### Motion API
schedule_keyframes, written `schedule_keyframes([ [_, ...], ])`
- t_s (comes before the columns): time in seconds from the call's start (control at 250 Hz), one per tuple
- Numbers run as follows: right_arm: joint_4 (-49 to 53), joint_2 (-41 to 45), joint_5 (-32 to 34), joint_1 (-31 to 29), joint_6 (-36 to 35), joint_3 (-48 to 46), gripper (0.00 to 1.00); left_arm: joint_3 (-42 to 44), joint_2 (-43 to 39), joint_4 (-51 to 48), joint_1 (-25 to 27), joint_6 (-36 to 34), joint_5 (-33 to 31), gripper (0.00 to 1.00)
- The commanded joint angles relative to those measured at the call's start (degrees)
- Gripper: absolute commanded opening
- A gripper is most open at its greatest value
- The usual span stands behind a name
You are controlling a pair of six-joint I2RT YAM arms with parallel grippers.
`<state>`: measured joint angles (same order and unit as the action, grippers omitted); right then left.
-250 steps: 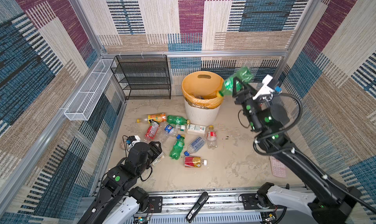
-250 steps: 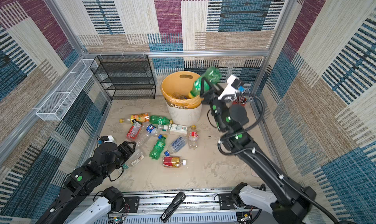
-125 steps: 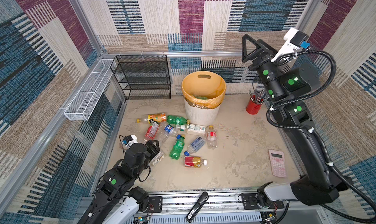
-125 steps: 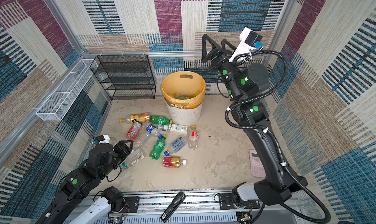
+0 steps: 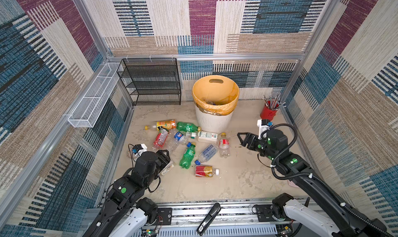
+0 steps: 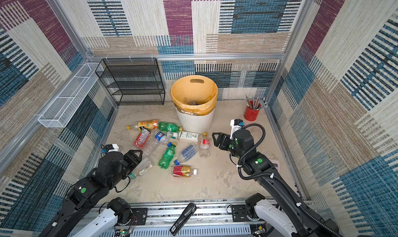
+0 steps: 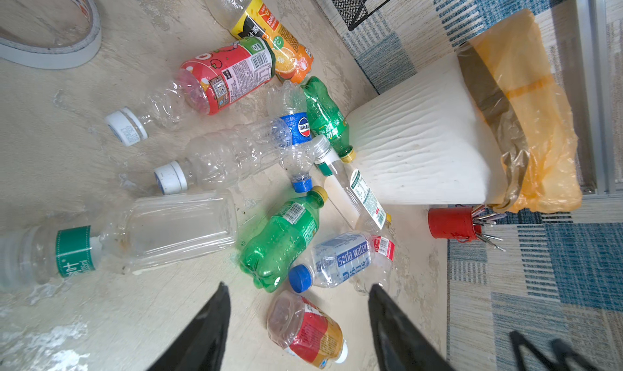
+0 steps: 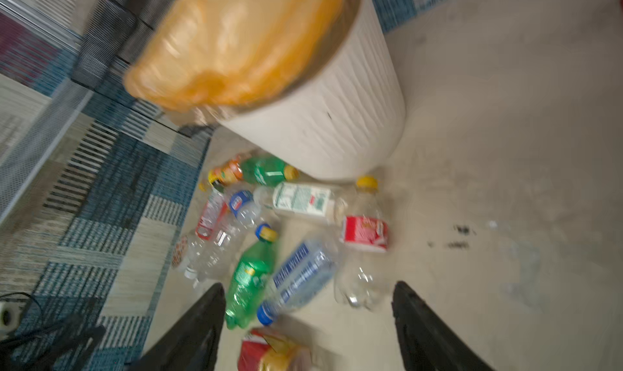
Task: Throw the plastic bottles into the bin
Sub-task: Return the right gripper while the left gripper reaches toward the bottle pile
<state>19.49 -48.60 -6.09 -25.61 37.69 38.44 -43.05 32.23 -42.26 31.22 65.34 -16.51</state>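
Top views: the bin point(image 5: 215, 121) stands upright at the back of the tabletop point(image 5: 247, 177) with something clear already inside. Ten or so bottles point(image 5: 187, 156) lie in one pile in front of it. The right tool point(image 5: 241, 139) is low, jaws apart, empty, just beside the red-label bottle point(image 5: 224, 143). The left tool point(image 5: 166, 158) is also spread and empty, over a clear bottle point(image 6: 145, 169) at the pile's near-left edge.
- Risk 1: both arms face the same pile. If they go in together, they clash in the middle.
- Risk 2: the pencil cup point(image 6: 251, 114) stands near the right arm. A wide swing to the bin could knock it over.

Left wrist: fingers point(image 7: 209, 332) apart, nothing between them. The clear bottle with the green label is nearest. The green bottle point(image 7: 279, 244) and soda-water bottle point(image 7: 340, 261) touch each other beyond it.
- Risk 3: the bottles are thin and round, some crushed. An off-centre grip likely squirts one out or drags a neighbour along.
- Risk 4: a tape roll point(image 7: 50, 49) lies not far from the pile. It's not a bottle and mustn't get binned.

Right wrist: blurred, detail poor. Fingers point(image 8: 199, 335) apart, empty.
- Risk 5: the white-label bottle point(image 8: 300, 200) and far green bottle point(image 8: 266, 170) lie right by the bin wall. Going for those, a finger may hit the bin and shove or tip it.
- Risk 6: the liner point(image 8: 236, 49) hangs loose over the rim. A low release could snag it or bounce the bottle back out.
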Motion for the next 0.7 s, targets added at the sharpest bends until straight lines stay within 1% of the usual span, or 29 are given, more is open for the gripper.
schedule_keyframes([
  [0.0,1.2,1.7,-4.9,0.0,4.7,-6.9,0.78,0.3,0.6,-0.6,-0.1,1.1,0.1,0.66],
  [0.084,0.8,1.9,-6.8,-0.1,5.7,-10.9,0.78,0.0,1.7,-1.2,-0.2,0.8,0.6,0.66],
  [0.168,0.1,1.7,-8.2,0.0,5.9,-13.0,0.77,-1.0,4.0,-2.1,-0.4,-0.3,1.5,0.66],
  [0.244,-0.4,1.8,-8.4,-0.1,6.0,-13.8,0.77,-2.8,7.5,-2.5,-1.0,-3.6,3.6,0.66],
  [0.284,-0.6,2.0,-8.4,0.0,5.9,-13.9,0.77,-4.1,10.0,-1.9,-1.3,-7.2,5.3,0.65],
  [0.356,-0.6,1.8,-8.5,0.0,5.5,-14.0,0.77,-7.6,15.8,-1.3,-1.7,-17.0,9.6,0.67],
  [0.456,-0.5,1.4,-8.4,-0.1,4.9,-13.7,0.77,-15.1,24.5,-7.4,-1.7,-28.2,12.3,0.69],
  [0.552,-0.4,1.5,-8.0,-0.1,4.5,-13.5,0.77,-20.8,29.8,-12.9,-1.7,-36.9,11.8,0.7],
  [0.696,-0.4,1.7,-7.9,0.0,4.4,-13.5,0.77,-24.7,31.6,-16.1,-1.7,-47.3,7.9,0.71],
])
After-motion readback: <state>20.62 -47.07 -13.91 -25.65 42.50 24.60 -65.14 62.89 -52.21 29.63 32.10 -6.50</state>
